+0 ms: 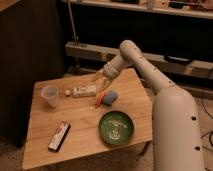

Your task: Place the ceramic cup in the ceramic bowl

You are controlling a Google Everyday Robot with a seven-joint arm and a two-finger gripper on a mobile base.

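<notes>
The ceramic cup [50,95], small, pale and tapered, stands upright near the left edge of the wooden table [40,145]. The ceramic bowl [116,128], round, dark green with a pale pattern inside, sits near the table's front right. My gripper [100,76] hangs over the back middle of the table, just to the right of a lying white bottle [82,91]. It is well to the right of the cup and behind the bowl. Nothing shows in its grasp.
An orange object [100,98] and a blue sponge-like block [110,97] lie just below the gripper. A dark flat packet [59,136] lies at the front left. Dark shelving [150,55] runs behind the table, and my white arm [175,115] fills the right side.
</notes>
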